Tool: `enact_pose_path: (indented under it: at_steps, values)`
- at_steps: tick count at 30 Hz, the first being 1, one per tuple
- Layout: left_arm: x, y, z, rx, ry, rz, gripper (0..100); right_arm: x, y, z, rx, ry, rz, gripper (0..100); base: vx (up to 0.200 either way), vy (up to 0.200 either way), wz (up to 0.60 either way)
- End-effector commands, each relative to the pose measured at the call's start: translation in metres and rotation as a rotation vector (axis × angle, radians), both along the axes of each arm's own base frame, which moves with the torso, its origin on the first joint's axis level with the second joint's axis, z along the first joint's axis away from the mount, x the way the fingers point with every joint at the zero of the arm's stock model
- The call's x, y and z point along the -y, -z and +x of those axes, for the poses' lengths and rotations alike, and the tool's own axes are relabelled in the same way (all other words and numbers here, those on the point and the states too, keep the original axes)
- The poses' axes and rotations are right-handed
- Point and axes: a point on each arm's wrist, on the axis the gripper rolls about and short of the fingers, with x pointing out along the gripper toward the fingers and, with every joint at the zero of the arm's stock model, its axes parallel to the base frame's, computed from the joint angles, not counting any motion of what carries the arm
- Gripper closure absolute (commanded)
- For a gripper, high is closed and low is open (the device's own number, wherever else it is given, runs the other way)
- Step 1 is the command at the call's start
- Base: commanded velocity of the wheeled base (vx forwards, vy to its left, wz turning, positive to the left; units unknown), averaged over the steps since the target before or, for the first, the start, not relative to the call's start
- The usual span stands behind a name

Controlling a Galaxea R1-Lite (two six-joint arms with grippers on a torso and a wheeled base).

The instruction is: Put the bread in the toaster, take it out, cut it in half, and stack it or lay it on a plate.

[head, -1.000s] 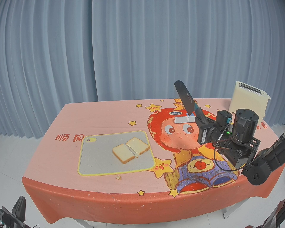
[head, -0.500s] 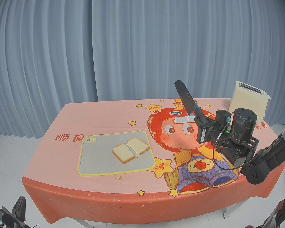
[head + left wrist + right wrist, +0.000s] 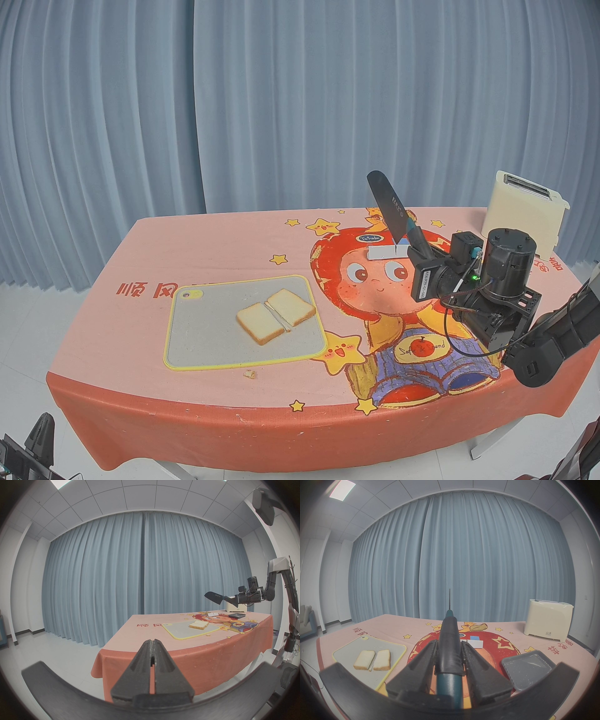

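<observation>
Two halves of toast [image 3: 275,314] lie side by side on the grey cutting board [image 3: 206,331] with a yellow rim. Over the table's right part, my right gripper [image 3: 424,250] is shut on the handle of a dark knife [image 3: 390,207], blade pointing up and back. In the right wrist view the knife handle [image 3: 449,642] sits between the fingers, with the toast halves [image 3: 372,659] far off. A cream toaster [image 3: 524,210] stands at the back right. A dark square plate [image 3: 527,669] lies on the cloth near the toaster. My left gripper [image 3: 152,667] is shut, low beside the table.
A small white and blue knife rest [image 3: 389,251] lies on the cartoon cloth behind the knife. A crumb [image 3: 250,374] sits in front of the board. The cloth's left and front parts are bare.
My right arm has drifted slightly back and left with the knife; the bread and board have not moved.
</observation>
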Motion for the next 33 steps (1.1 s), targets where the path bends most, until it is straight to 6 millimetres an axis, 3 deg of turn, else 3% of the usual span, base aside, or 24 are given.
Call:
enact_pose_path:
  at_steps: [1,20,33]
  values:
    - [0.000,0.005,0.000,-0.002,0.001,0.000,100,-0.001,0.001,0.001,-0.001,0.000,-0.001,100,0.000,0.000,0.00]
    - [0.000,0.005,0.000,-0.002,0.000,0.000,100,-0.002,0.012,0.011,-0.033,0.003,0.023,100,0.000,0.000,0.00]
    - [0.000,0.005,0.000,-0.002,0.000,0.000,100,0.009,0.020,0.035,-0.038,0.065,0.024,100,0.000,0.000,0.00]
